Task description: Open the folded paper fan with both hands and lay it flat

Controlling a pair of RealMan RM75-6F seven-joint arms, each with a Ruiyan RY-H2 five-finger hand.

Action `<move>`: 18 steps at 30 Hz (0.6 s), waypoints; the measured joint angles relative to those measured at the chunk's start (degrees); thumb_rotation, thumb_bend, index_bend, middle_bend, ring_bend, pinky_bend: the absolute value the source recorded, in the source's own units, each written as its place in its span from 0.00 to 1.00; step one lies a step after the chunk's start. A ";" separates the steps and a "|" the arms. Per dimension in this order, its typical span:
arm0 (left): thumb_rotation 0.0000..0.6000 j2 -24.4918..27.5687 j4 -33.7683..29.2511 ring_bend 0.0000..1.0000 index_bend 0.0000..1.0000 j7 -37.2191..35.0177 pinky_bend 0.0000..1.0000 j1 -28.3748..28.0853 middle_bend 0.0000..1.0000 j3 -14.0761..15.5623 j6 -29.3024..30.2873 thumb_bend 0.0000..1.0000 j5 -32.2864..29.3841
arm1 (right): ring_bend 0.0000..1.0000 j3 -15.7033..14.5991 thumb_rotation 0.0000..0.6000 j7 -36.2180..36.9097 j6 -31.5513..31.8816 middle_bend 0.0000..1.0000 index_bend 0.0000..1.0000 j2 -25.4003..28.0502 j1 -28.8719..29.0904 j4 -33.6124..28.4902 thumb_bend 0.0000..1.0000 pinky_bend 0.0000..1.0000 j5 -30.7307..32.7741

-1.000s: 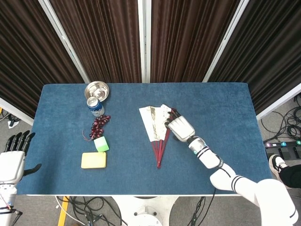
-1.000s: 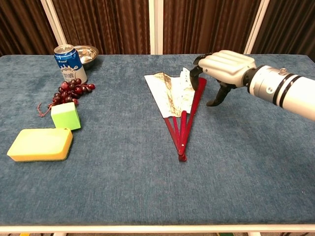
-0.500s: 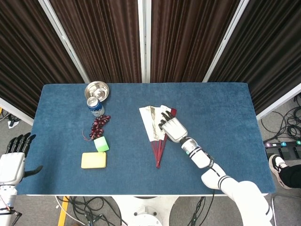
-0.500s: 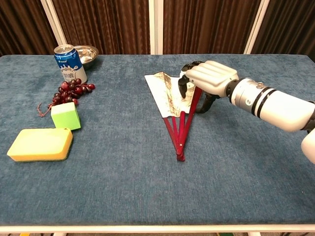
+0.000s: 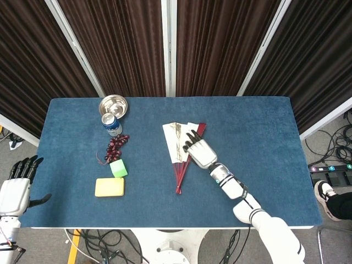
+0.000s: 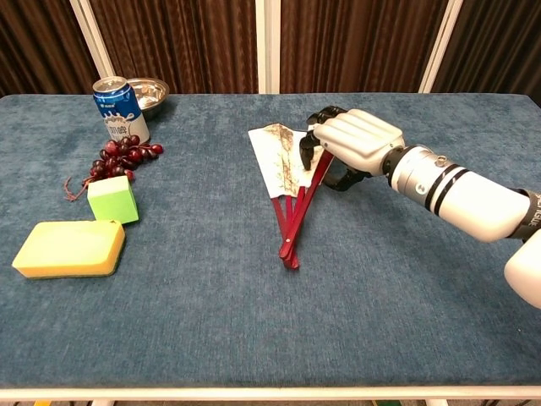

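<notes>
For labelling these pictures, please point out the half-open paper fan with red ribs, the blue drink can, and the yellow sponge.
half-open paper fan with red ribs (image 6: 275,161), chest view, on the paper leaf
blue drink can (image 6: 117,114), chest view, on its side wall
yellow sponge (image 5: 109,187), head view, on its top face

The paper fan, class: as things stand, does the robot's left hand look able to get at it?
Probably not yet. The left hand sits off the table's left edge, far from the paper fan. Nothing blocks the way, though the right hand already rests on it.
</notes>
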 measured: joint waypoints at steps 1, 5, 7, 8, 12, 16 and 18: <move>1.00 -0.02 0.04 0.04 0.14 -0.10 0.09 0.02 0.16 0.00 0.01 0.11 -0.01 | 0.12 -0.15 1.00 0.27 0.16 0.37 0.45 -0.43 0.07 0.70 0.45 0.05 -0.10; 1.00 -0.02 0.28 0.04 0.14 -0.52 0.09 0.04 0.16 -0.01 -0.06 0.11 -0.08 | 0.15 -0.93 1.00 1.33 0.63 0.41 0.51 -1.78 0.61 3.03 0.53 0.05 -0.63; 1.00 0.00 0.34 0.04 0.14 -0.74 0.09 -0.02 0.16 -0.11 -0.04 0.11 -0.06 | 0.18 -1.23 1.00 1.78 1.32 0.45 0.57 -1.92 0.95 3.48 0.57 0.05 -0.93; 1.00 0.05 0.38 0.04 0.14 -0.95 0.09 -0.14 0.16 -0.22 -0.07 0.11 0.01 | 0.20 -1.43 1.00 2.10 1.84 0.48 0.61 -1.84 1.19 3.59 0.58 0.05 -1.15; 1.00 0.43 0.41 0.04 0.14 -2.23 0.09 -0.84 0.16 -0.55 -0.28 0.10 0.92 | 0.26 -2.21 1.00 2.95 3.66 0.56 0.73 -0.30 1.92 3.29 0.60 0.05 -2.10; 1.00 0.86 0.37 0.04 0.14 -5.09 0.09 -2.02 0.16 -1.10 -0.77 0.10 2.15 | 0.30 -2.56 1.00 3.98 6.59 0.62 0.81 2.88 2.59 1.22 0.60 0.05 -2.83; 1.00 0.97 0.38 0.04 0.14 -7.15 0.09 -3.08 0.16 -1.57 -1.46 0.10 2.74 | 0.31 -2.63 1.00 4.63 8.47 0.64 0.84 5.41 2.96 -0.89 0.61 0.05 -3.23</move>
